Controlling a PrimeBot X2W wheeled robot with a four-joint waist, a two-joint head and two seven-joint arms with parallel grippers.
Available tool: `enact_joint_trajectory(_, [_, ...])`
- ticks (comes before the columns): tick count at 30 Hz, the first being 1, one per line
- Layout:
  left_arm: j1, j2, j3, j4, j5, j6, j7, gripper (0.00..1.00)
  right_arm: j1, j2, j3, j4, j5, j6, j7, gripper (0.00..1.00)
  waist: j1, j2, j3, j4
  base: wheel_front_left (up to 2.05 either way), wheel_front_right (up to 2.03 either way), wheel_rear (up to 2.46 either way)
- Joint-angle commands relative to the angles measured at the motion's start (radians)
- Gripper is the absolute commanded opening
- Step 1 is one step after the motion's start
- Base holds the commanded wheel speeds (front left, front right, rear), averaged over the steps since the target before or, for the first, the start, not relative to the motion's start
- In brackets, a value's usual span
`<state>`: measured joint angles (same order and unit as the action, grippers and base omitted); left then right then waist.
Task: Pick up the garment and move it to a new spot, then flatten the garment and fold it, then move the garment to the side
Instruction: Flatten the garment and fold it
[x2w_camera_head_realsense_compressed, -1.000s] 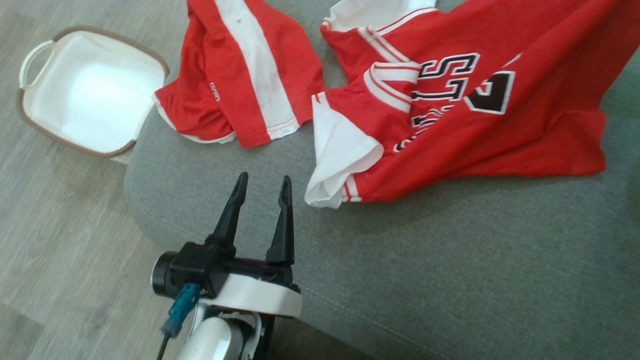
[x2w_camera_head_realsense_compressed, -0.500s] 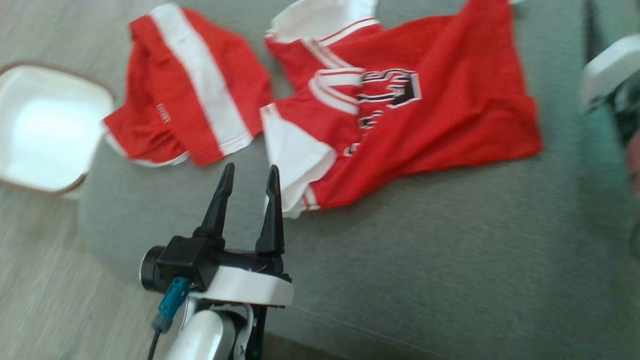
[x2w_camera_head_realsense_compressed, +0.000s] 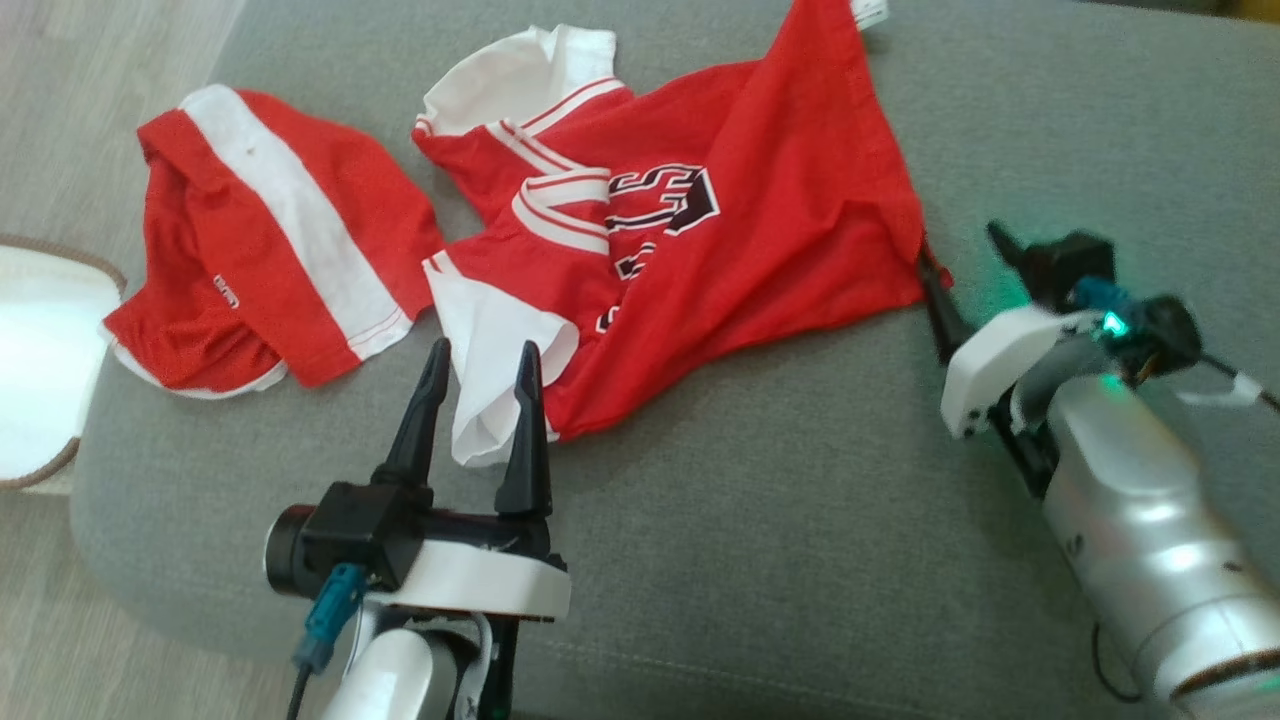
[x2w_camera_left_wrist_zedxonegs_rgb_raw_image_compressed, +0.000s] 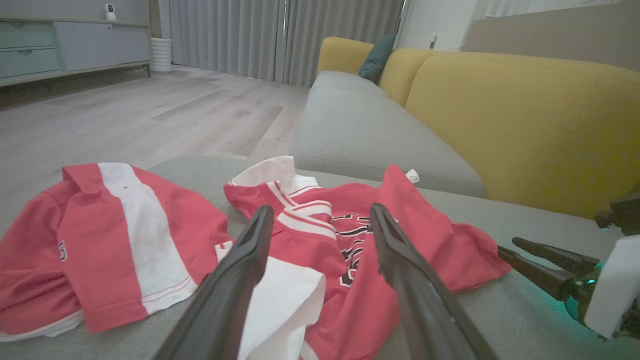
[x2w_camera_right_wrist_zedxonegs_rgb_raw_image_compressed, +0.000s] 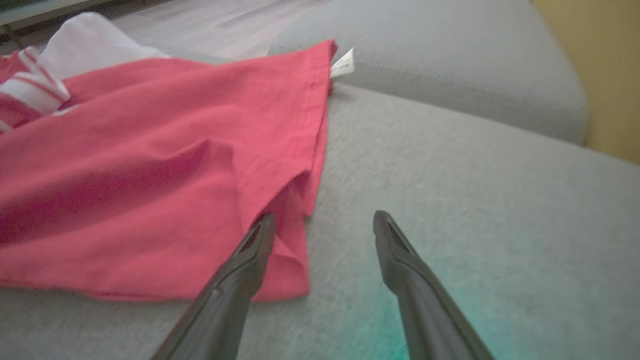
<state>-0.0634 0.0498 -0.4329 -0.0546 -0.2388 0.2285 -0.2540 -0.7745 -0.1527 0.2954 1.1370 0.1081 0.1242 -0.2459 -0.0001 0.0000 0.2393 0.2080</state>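
Observation:
The garment (x2w_camera_head_realsense_compressed: 760, 230) is a red jersey with white sleeves and black lettering, lying crumpled on the grey cushion (x2w_camera_head_realsense_compressed: 760, 520). My left gripper (x2w_camera_head_realsense_compressed: 482, 347) stands open at the near left, its fingertips framing the white sleeve (x2w_camera_head_realsense_compressed: 490, 350) without closing on it. In the left wrist view the left gripper (x2w_camera_left_wrist_zedxonegs_rgb_raw_image_compressed: 321, 209) points at the garment (x2w_camera_left_wrist_zedxonegs_rgb_raw_image_compressed: 425, 235). My right gripper (x2w_camera_head_realsense_compressed: 960, 245) is open at the jersey's right corner. In the right wrist view the right gripper (x2w_camera_right_wrist_zedxonegs_rgb_raw_image_compressed: 325, 216) has its left finger over the red hem (x2w_camera_right_wrist_zedxonegs_rgb_raw_image_compressed: 280, 235) and holds nothing.
A second red piece with a white stripe (x2w_camera_head_realsense_compressed: 270, 270) lies to the jersey's left. A white basket with a brown rim (x2w_camera_head_realsense_compressed: 40, 380) sits on the wooden floor past the cushion's left edge. A yellow sofa back (x2w_camera_left_wrist_zedxonegs_rgb_raw_image_compressed: 525, 125) rises behind. Bare cushion lies in front.
The head camera has swung right, bringing my right arm into view. The jersey's right side, stretched up to the right before, now lies slack on the cushion beside the open right gripper.

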Motion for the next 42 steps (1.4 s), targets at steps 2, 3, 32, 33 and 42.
enact_joint_trajectory(2, [-0.02,0.0,0.041,-0.027,0.011,-0.005,-0.008,1.0,0.02,0.004,0.054,-0.049,0.045,0.007,0.01,1.0,0.0001,0.0,0.017,0.015,0.0,0.0,0.0])
enact_joint_trajectory(3, [-0.022,0.0,0.042,-0.027,0.011,-0.006,-0.008,1.0,0.029,-0.001,0.067,-0.058,0.061,0.007,0.017,1.0,0.0001,0.0,0.021,0.02,0.0,0.0,0.0])
enact_joint_trajectory(32, [-0.01,0.0,0.099,-0.021,0.039,-0.019,-0.008,1.0,0.345,-0.096,-0.015,-0.489,0.187,0.007,0.118,0.0,0.0001,0.0,-0.02,-0.138,0.0,0.0,0.0])
enact_joint_trajectory(33, [-0.01,0.0,0.099,-0.021,0.039,-0.019,-0.008,1.0,0.345,-0.096,-0.015,-0.489,0.187,0.007,0.118,0.0,0.0001,0.0,-0.02,-0.138,0.0,0.0,0.0])
enact_joint_trajectory(42, [-0.01,0.0,0.134,-0.011,0.054,-0.039,-0.008,1.0,0.651,-0.022,-0.281,-0.886,0.07,0.007,0.262,0.0,0.0001,0.0,-0.011,-0.239,0.0,0.0,0.0])
